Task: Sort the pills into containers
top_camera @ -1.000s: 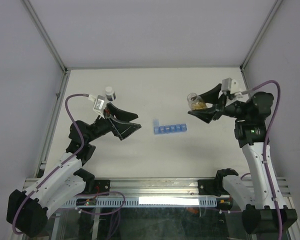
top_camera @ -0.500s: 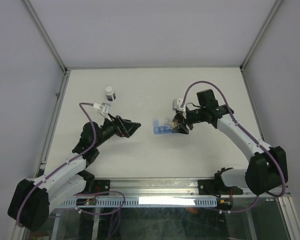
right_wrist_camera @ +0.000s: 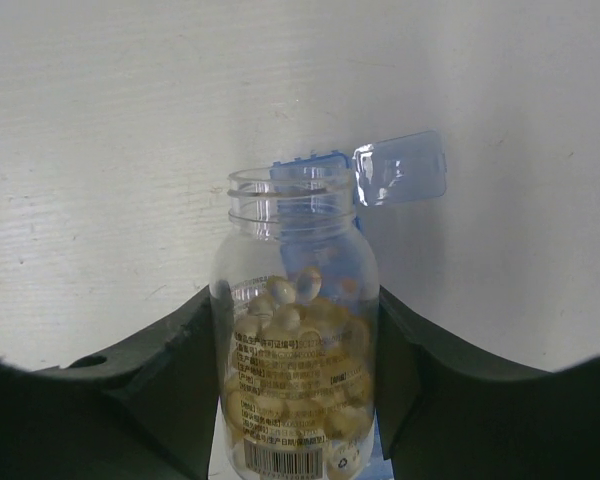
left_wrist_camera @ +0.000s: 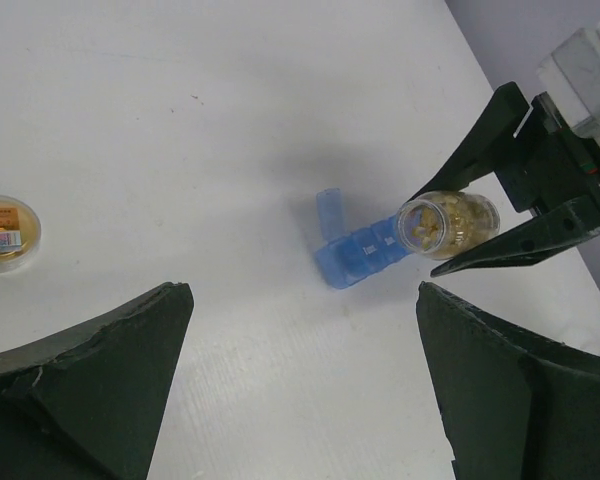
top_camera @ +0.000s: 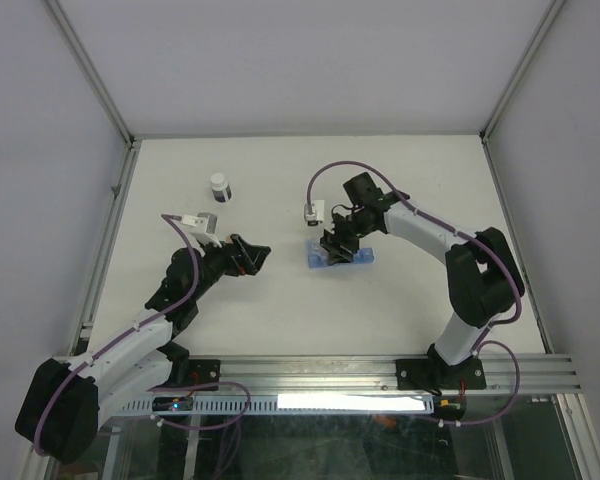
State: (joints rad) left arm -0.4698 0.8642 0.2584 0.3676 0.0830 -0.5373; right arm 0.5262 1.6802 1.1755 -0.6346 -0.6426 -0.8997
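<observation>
Surface (top_camera: 280,170): white, carrying the work at mid-depth.

Left gripper (top_camera: 256,250): fingers spread wide, holding nothing, hovering low over the surface. It is well apart from the work, on the left side.

Right gripper (left_wrist_camera: 432,232): pinching a clear bottle across its body, directly above the work. This is plainly the nearer arm.

Pill organiser (left_wrist_camera: 358,258): a blue strip lying flat on the surface. In the top view its long axis runs left to right.

Bottle (right_wrist_camera: 295,380): uncapped and tipped well over. It lies along the strip's length, over the left to middle part, with its mouth turned towards the left end.

Lid (left_wrist_camera: 328,212): the one at the left end stands raised. In the right wrist view that open compartment sits just beyond the rim of the mouth.

Pills (right_wrist_camera: 290,340): an amber cluster, all inside the bottle and short of the neck. Whether any compartment holds one cannot be told.

Judgement: the pour turns on mouth and open cell lining up along the strip's axis. A steeper tilt seems required.
</observation>
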